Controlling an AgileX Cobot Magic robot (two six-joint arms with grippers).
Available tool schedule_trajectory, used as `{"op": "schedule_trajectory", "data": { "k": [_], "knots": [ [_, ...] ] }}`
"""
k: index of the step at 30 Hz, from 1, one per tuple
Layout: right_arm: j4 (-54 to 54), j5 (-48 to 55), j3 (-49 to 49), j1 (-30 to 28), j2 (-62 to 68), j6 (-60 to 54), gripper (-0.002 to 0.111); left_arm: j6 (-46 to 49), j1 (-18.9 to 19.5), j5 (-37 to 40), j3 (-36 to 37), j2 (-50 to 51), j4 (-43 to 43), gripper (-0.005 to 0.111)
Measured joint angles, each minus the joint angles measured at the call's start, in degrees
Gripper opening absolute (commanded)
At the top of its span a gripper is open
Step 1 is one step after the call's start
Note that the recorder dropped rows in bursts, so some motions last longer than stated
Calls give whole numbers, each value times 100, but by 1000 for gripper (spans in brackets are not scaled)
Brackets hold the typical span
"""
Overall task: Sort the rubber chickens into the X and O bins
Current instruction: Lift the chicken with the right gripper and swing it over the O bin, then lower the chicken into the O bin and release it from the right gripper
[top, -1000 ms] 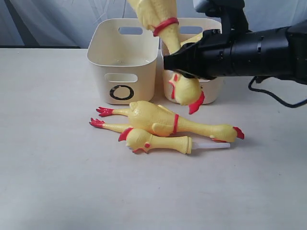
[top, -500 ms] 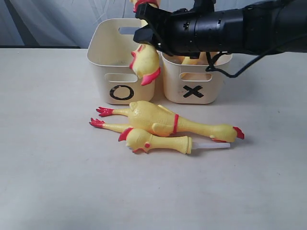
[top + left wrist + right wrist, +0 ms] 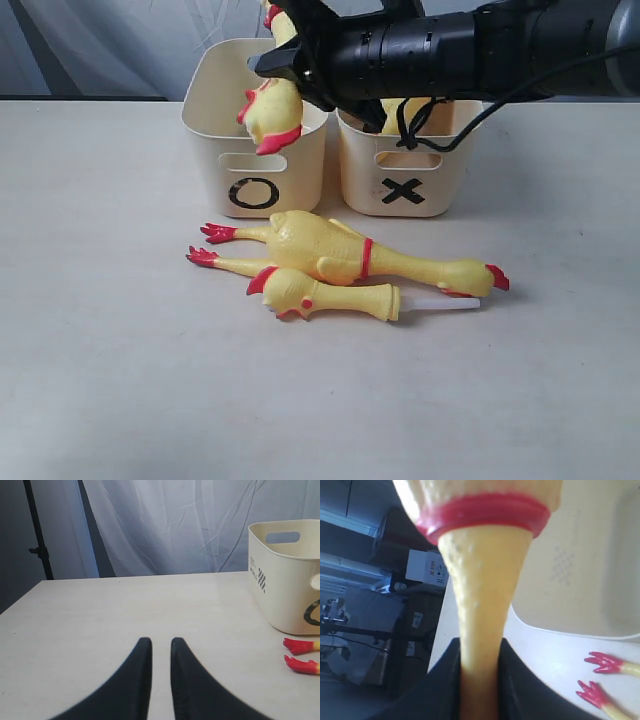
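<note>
Nearest, the matte pale worktop lies bare in front and on both sides. On it two rubber chickens lie lengthwise and touching. The smaller chicken is pimpled yellow with a red comb and a whitish stub at one end. Behind it is the large chicken, with red feet and a red neck ring.

Next stand the O bin and the X bin, smooth cream tubs with rounded corners, just beside each other. Yellow rubber shows through the X bin's slot handle.

My right pincer reaches across, clenched on the neck of the held chicken. Its head hangs at the O bin's rim. I cannot tell whether the head is inside.

My left pincer is nearly clenched and holds nothing, well above bare worktop.

A pale curtain closes the back.
</note>
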Motion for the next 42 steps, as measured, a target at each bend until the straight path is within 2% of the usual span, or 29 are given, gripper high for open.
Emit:
{"op": "schedule_trajectory", "data": {
  "k": [5, 13, 27, 29, 35, 37, 42],
  "knots": [
    [-271, 99, -86, 0, 42, 762, -1, 0, 0, 0, 0, 0, 0, 14],
    [-1429, 1195, -778, 0, 564, 2143, -1, 0, 0, 0, 0, 0, 0, 14],
    [-1619, 1415, -872, 0, 691, 2658, -1, 0, 0, 0, 0, 0, 0, 14],
    [-1663, 1425, -872, 0, 691, 2701, 5, 0, 0, 0, 0, 0, 0, 14],
    [-1908, 1437, -872, 0, 691, 2940, 43, 0, 0, 0, 0, 0, 0, 14],
    [-1937, 1437, -879, 0, 691, 2978, 49, 0, 0, 0, 0, 0, 0, 14],
    [-1947, 1437, -897, 0, 691, 2988, 50, 0, 0, 0, 0, 0, 0, 14]
  ]
}}
